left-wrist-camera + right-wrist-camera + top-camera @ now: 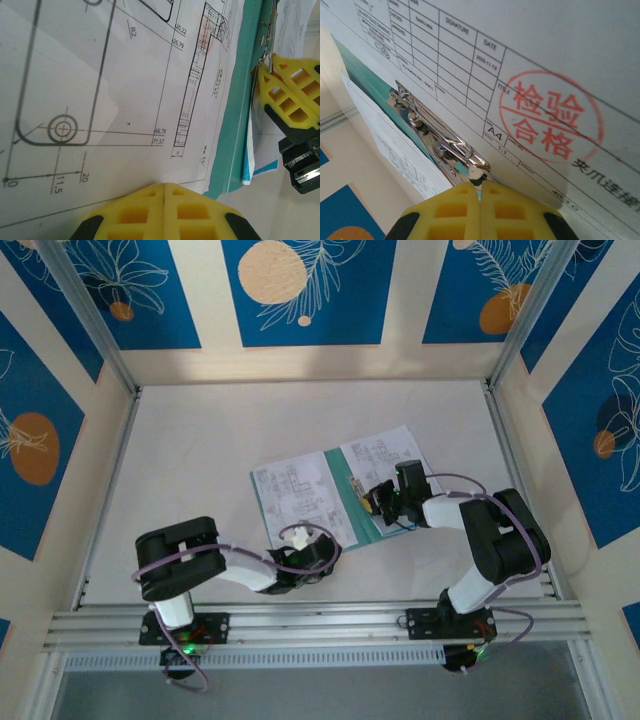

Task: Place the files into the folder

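Yellow left gripper (165,186) fingers closed together over the files (125,100), bottom centre. Right gripper (480,186) pinched shut on the metal clip (440,142) lever. Teal folder (239,110) lies under the sheets, mid-frame on the pale table (200,440). Blue leaf-print walls (150,290) surround it, aluminium rail (320,625) along the bottom.

You have a pale cream bench (200,460) filling the middle of the frame, evenly lit. Walls (210,300) around it carry blue panels (300,290) printed with white leaves and orange discs. Metal posts (90,320) rise at the upper corners; a grooved rail (320,620) crosses the bottom.
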{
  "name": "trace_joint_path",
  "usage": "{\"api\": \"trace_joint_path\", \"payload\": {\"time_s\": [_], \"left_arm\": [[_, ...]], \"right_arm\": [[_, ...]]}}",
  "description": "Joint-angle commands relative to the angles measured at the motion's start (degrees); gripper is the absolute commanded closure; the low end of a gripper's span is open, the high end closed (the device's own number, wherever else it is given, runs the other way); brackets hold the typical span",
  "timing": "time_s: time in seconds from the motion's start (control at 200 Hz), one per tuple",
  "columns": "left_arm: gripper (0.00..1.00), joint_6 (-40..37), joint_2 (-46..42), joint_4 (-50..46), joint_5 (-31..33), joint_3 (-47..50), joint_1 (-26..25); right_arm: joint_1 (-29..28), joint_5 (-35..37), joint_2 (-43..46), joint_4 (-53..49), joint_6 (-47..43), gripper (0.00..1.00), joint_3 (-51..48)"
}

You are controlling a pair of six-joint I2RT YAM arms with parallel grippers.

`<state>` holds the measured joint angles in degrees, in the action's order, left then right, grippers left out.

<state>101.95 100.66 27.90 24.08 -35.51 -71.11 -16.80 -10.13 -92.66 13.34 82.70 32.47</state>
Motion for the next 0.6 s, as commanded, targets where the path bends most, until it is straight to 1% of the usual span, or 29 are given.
{"api": "trace_joint_path", "payload": {"time_s": [0.0, 0.35, 0.59], "left_arm": [[1.00, 0.8, 1.3, -9.3, -1.4, 2.8, -0.8], [1.00, 0.5, 1.5, -8.8, -2.1, 2.9, -0.3], [1.00, -0.2, 1.7, -7.8, -2.8, 2.8, 0.2]], "right_arm": [[-0.4, 11.3, -6.3, -19.4, 0.0, 1.00, -3.2], [-4.2, 17.3, -7.1, -30.2, 0.3, 1.00, 0.8], [-6.4, 20.0, -8.8, -35.2, 0.7, 1.00, 3.5]]}}
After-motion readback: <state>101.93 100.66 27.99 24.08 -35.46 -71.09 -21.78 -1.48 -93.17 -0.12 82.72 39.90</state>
